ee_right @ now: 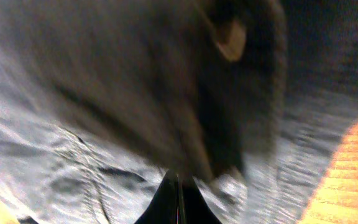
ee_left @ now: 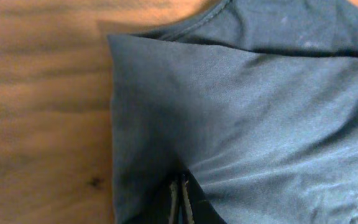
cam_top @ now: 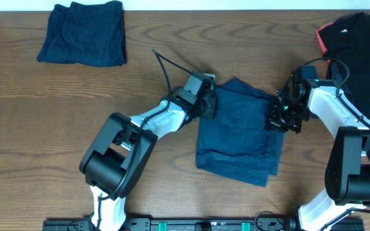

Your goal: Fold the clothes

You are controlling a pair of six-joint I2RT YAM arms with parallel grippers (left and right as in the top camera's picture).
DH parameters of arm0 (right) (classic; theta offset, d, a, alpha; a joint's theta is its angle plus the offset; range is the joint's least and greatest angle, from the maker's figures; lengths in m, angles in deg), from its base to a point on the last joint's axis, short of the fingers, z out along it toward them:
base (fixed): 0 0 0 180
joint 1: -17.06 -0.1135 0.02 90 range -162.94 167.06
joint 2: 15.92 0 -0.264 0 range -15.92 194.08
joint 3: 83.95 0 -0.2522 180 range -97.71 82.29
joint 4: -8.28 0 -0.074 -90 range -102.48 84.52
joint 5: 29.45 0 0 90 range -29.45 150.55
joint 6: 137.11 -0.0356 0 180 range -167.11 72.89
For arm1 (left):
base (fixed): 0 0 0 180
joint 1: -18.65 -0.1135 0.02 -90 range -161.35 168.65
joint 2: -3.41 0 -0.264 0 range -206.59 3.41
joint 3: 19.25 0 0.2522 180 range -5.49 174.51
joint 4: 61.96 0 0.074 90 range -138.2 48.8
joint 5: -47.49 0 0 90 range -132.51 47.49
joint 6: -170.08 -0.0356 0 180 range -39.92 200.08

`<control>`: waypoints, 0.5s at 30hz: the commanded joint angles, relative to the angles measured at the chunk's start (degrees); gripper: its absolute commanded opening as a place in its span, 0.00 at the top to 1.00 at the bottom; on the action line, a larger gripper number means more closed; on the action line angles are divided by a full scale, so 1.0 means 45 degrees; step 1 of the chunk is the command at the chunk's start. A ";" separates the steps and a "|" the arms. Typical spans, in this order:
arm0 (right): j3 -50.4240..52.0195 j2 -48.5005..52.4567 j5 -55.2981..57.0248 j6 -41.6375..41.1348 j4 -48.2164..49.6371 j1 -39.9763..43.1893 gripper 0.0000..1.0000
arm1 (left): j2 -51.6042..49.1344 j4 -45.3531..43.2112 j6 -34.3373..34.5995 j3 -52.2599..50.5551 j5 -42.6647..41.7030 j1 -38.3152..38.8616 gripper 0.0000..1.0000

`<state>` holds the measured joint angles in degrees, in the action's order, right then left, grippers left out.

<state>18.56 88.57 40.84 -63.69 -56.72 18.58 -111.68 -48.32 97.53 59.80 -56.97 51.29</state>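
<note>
I see the blue garment (cam_top: pixel 239 131), soft, matte and wrinkled, lying in layers in the middle of the wood-grain tabletop (cam_top: pixel 56 128). My left claw (cam_top: pixel 207 106) pinches its left edge and my right claw (cam_top: pixel 280 119) is closed on its right edge. The white print on the black garment (cam_top: pixel 358 45) is too small to read.

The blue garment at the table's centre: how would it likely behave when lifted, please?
Probably floppy: the blue garment lies in soft folds, so it would likely sag between the left gripper and right gripper. Likely light, since the fabric looks thin. It may slide easily over the smooth wooden table.
</note>
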 commanded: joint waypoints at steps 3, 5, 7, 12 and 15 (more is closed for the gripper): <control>0.0058 0.0034 -0.0044 -0.0165 -0.0063 -0.0170 0.99 | 0.0199 0.0617 -0.0486 0.0204 0.0287 -0.1229 0.93; 0.0058 0.0034 -0.0044 -0.0165 -0.0053 -0.0170 0.99 | 0.0821 0.1127 -0.0486 0.0277 -0.0131 -0.1598 0.92; 0.0058 0.0034 -0.0044 -0.0165 -0.0039 -0.0170 0.99 | 0.1778 0.1753 -0.0486 0.0282 -0.0845 -0.1948 0.90; 0.0058 0.0034 -0.0049 -0.0165 0.0029 -0.0175 0.99 | 0.4721 0.4002 -0.0549 0.0282 -0.1647 -0.2385 0.88; 0.0058 0.0034 -0.0049 -0.0170 0.0083 -0.0189 0.99 | 0.6130 0.5537 -0.0767 0.0282 -0.1661 -0.2346 0.88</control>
<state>18.67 88.59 40.84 -63.69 -56.59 18.58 -89.10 -26.27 95.72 60.31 -62.39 40.34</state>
